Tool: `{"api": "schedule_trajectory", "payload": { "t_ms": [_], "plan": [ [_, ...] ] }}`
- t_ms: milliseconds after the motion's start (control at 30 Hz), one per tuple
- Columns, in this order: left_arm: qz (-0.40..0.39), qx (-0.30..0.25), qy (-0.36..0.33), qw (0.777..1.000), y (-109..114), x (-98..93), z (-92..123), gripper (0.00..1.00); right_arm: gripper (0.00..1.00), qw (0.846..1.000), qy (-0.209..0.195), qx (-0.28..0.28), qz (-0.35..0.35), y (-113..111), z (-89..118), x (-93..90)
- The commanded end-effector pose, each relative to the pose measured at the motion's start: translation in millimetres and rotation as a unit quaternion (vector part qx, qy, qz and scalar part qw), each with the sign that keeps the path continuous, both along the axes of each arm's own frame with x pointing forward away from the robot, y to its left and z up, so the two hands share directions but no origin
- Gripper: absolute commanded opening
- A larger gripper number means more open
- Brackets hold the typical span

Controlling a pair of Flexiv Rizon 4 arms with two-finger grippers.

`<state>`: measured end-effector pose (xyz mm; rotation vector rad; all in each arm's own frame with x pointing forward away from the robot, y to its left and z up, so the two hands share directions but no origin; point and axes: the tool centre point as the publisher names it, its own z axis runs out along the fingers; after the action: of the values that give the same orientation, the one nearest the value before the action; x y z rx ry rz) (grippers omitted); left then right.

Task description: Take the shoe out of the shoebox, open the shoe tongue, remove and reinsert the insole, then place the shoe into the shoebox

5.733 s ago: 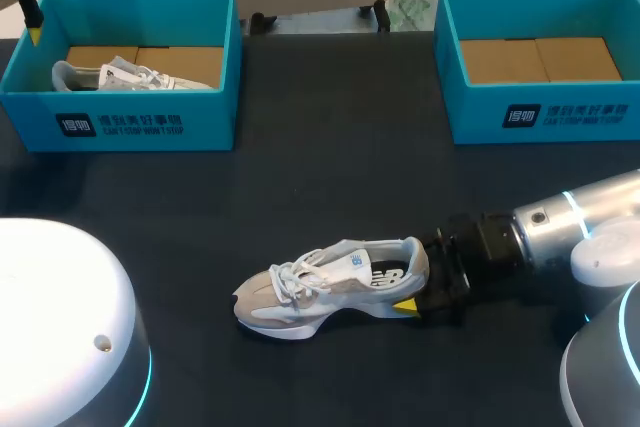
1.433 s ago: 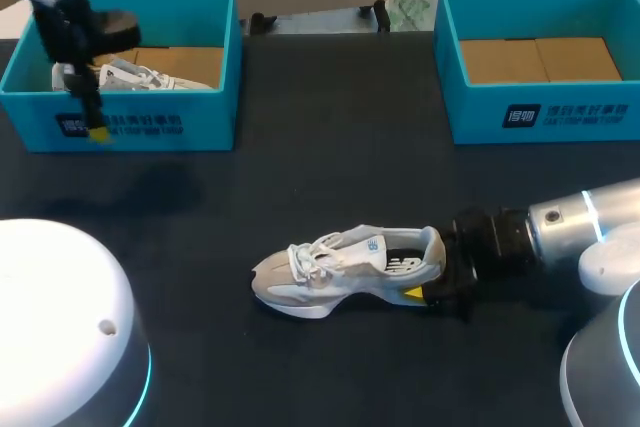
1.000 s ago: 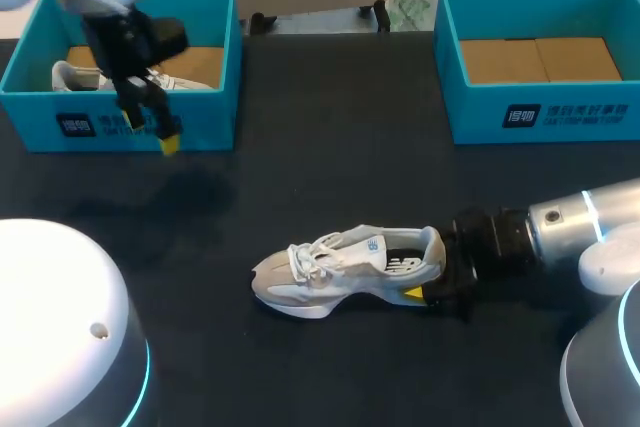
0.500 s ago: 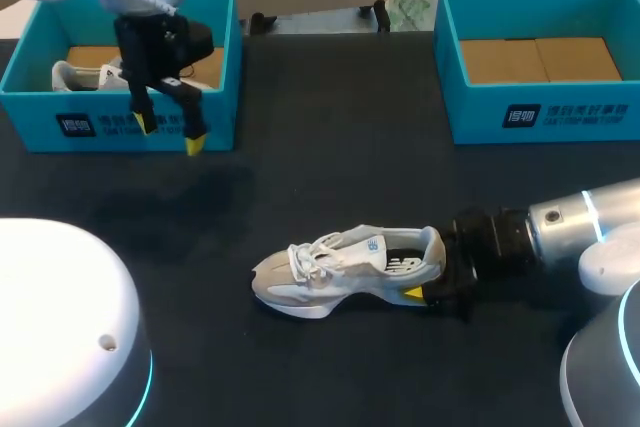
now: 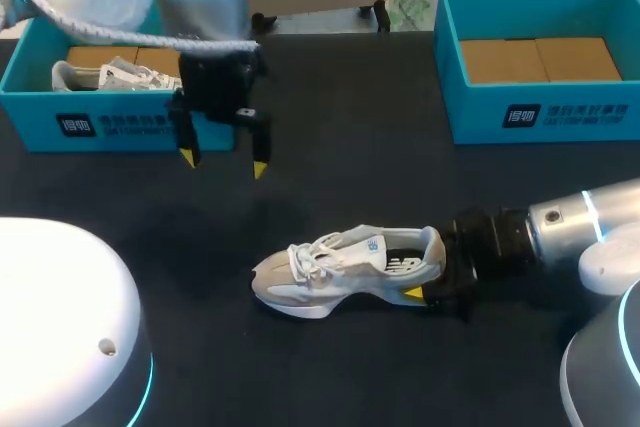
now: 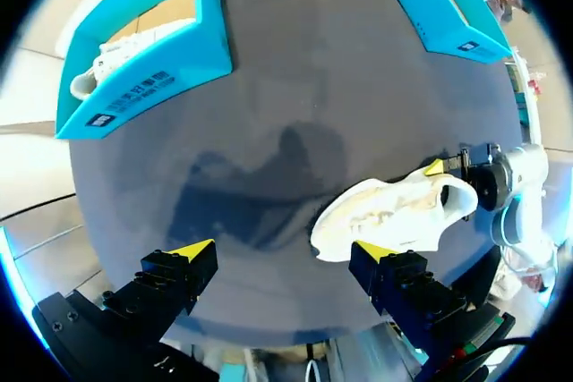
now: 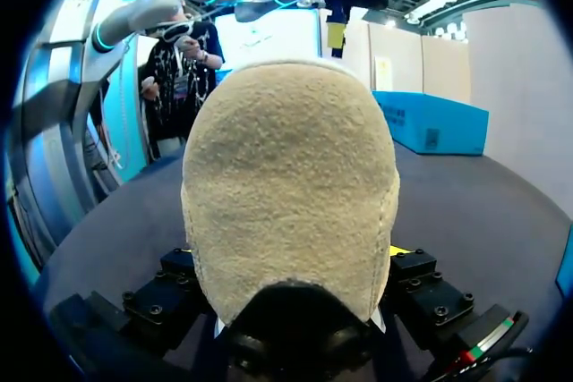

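Two open teal cardboard shoeboxes sit at the far side of the dark, matte bench (image 5: 330,157). The left shoebox (image 5: 120,127) and the right shoebox (image 5: 540,112) each carry a dark square logo and a line of dark print on the front wall; both have brown card floors. A second shoe (image 5: 110,74), pale grey and white, lies inside the left shoebox.

The shoe (image 5: 345,272) lies out on the bench, well apart from both boxes, sole down, toe towards the left arm's side. White laces, grey and cream panels, thick white sole, a logo on its side, a small blue tag on the tongue. The dark insole (image 5: 392,269) shows white print through the collar.

The right end effector (image 5: 418,282) is clamped on the heel, one yellow tip against the near side. Only the right wrist view shows the heel close up (image 7: 291,185): fuzzy tan suede, rounded, wedged between the black finger blocks.

The left end effector (image 5: 224,164) hangs above the bench just in front of the left shoebox, fingers wide apart, holding nothing. Its wrist view looks down past both tips (image 6: 285,252) at the shoe (image 6: 394,216) and the yellow tip on the heel.
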<state>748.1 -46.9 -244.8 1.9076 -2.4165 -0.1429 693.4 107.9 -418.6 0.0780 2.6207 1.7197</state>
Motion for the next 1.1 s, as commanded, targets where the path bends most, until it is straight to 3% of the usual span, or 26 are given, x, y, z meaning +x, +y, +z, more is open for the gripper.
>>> {"api": "schedule_trajectory", "payload": {
  "t_ms": [33,300,700,900,1100],
  "plan": [
    [-0.001,-0.001,-0.012,1.000,1.0,-4.7,1.2,1.00,0.00,1.000,0.000,-0.002,-0.001,0.2,1.7,-1.1],
    [0.006,-0.003,-0.013,1.000,-0.3,-4.6,-1.4,1.00,0.00,1.000,0.000,-0.002,-0.001,0.2,1.7,-1.1],
    [0.010,-0.032,-0.012,0.999,-62.5,-45.1,-11.3,1.00,0.00,1.000,0.000,-0.002,-0.001,0.2,1.7,-1.1],
    [0.047,-0.025,-0.015,0.998,-90.3,-45.1,-11.8,1.00,0.00,1.000,0.000,-0.002,-0.001,0.2,1.7,-1.1],
    [0.047,-0.025,-0.015,0.998,-90.3,-45.1,-11.8,1.00,0.00,1.000,0.000,-0.002,-0.001,0.2,1.7,-1.1]
  ]
}}
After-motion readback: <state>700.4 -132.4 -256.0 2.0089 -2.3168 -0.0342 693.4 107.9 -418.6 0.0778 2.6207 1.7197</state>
